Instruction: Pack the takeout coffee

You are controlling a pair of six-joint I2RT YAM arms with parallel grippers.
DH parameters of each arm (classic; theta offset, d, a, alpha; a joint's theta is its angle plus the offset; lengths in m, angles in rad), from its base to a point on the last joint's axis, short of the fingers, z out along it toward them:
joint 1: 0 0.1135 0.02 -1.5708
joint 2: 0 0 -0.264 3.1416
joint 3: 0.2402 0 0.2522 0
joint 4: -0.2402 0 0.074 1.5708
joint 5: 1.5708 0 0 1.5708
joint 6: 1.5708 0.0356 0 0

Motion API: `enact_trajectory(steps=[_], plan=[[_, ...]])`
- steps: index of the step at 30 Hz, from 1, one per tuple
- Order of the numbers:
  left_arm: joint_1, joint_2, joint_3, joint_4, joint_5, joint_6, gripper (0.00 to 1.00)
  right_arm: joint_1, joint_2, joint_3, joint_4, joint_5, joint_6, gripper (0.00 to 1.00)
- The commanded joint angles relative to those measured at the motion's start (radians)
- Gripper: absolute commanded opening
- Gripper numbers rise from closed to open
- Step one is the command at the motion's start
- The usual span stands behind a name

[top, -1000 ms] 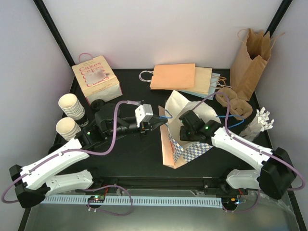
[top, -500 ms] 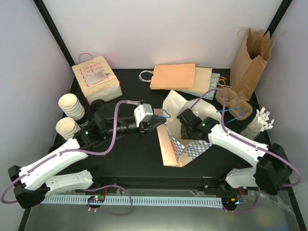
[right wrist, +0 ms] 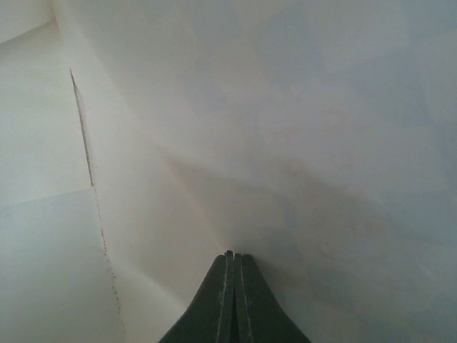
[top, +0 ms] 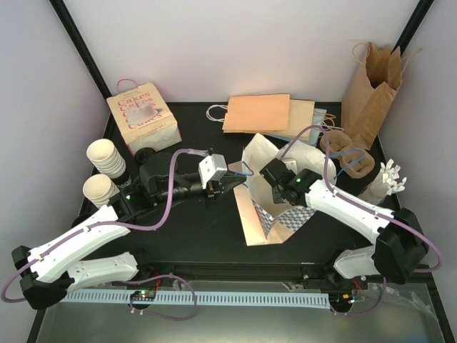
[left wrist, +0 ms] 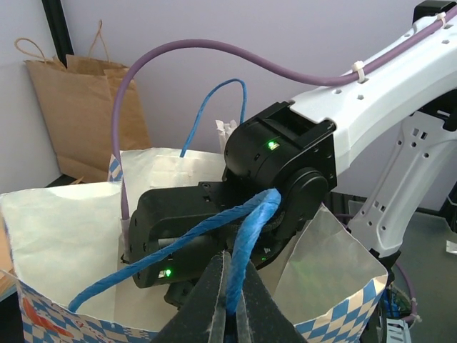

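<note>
Paper cups (top: 105, 157) stand at the worktop's (top: 200, 229) left edge, well apart from the checked bag (top: 268, 223) at centre. Left claw (left wrist: 230, 289) pinches the bag's blue rope handle (left wrist: 251, 218). Right claw (right wrist: 233, 268), pressed together and holding nothing, sits inside the bag against its white wall.

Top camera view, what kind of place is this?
Probably a robotics test bench staged as a takeout counter: paper cups stacked at the left, paper carrier bags at the back and a cake box, all on a black table with two robot arms.
</note>
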Motion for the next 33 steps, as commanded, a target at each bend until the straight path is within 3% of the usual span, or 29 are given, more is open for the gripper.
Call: enact_trajectory(steps=[1,14,33], plan=[[0.003,-0.018,0.068,0.029,0.001,-0.001,0.02,0.000,0.024,0.020,-0.063,0.124,-0.018,0.03],[0.003,-0.017,0.065,0.020,-0.004,-0.005,0.02,0.000,0.051,0.038,-0.097,0.208,-0.022,0.03],[0.002,0.003,0.054,0.015,-0.008,-0.019,0.02,0.000,0.046,0.047,-0.038,0.085,-0.092,0.04]])
